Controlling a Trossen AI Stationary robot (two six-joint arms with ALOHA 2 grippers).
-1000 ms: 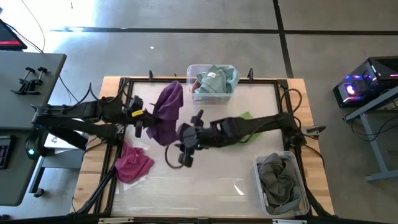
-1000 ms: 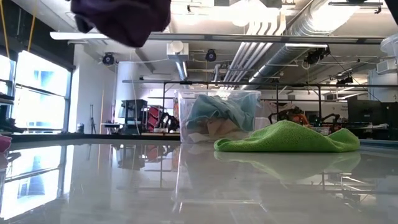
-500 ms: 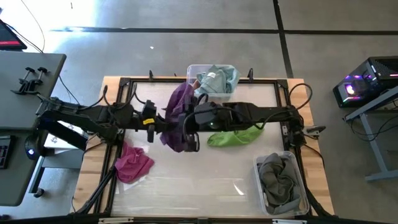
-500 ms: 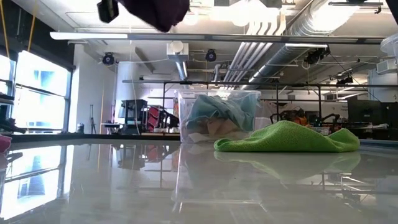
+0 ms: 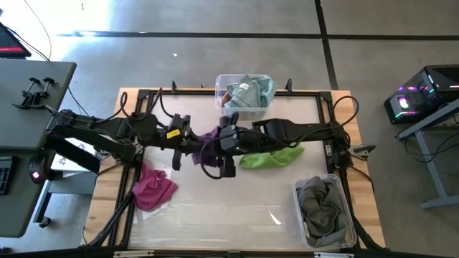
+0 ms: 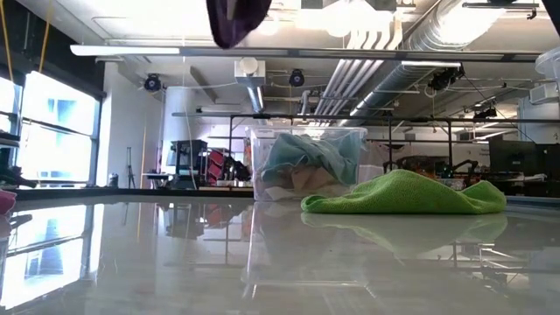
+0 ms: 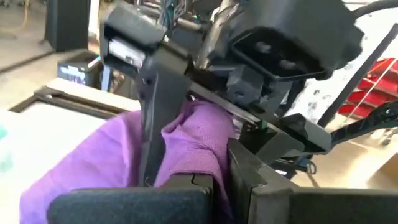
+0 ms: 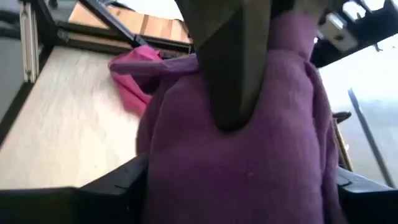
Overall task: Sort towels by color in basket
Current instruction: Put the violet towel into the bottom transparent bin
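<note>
1. Both grippers meet above the middle of the table [image 5: 215, 215]. Left gripper [image 5: 188, 144] comes in from the left, right gripper [image 5: 224, 147] from the right, and the purple towel [image 5: 209, 137] hangs bunched between them, clear of the surface.
2. Left gripper: clamped on the purple towel; the left wrist view shows cloth pinched between its dark fingers [image 7: 152, 124].
3. Right gripper: the right wrist view shows cloth bulging around 1 finger [image 8: 230, 68], so it appears still open around the same towel.
4. Handling, as a judgement: the cloth is light, soft and limp. It will sag and fold under its own weight and cannot be pushed. A pinch at an edge or corner lets it hang straight; a grip on the bunched middle risks trailing folds.
5. Other towels: a magenta towel [image 5: 153, 188] lies near-left on the table, a lime green towel [image 5: 270, 156] just right of the right gripper.
6. Baskets: 1 clear basket [image 5: 221, 81] at the far edge holds pale teal cloths; 1 basket [image 5: 299, 188] at the near-right corner holds grey cloths.
7. Clearances: a black frame [image 5: 237, 92] borders the table, with cables trailing at both sides. Open surface lies across the near half. Both arms are close together, so contact between them is the main hazard.
</note>
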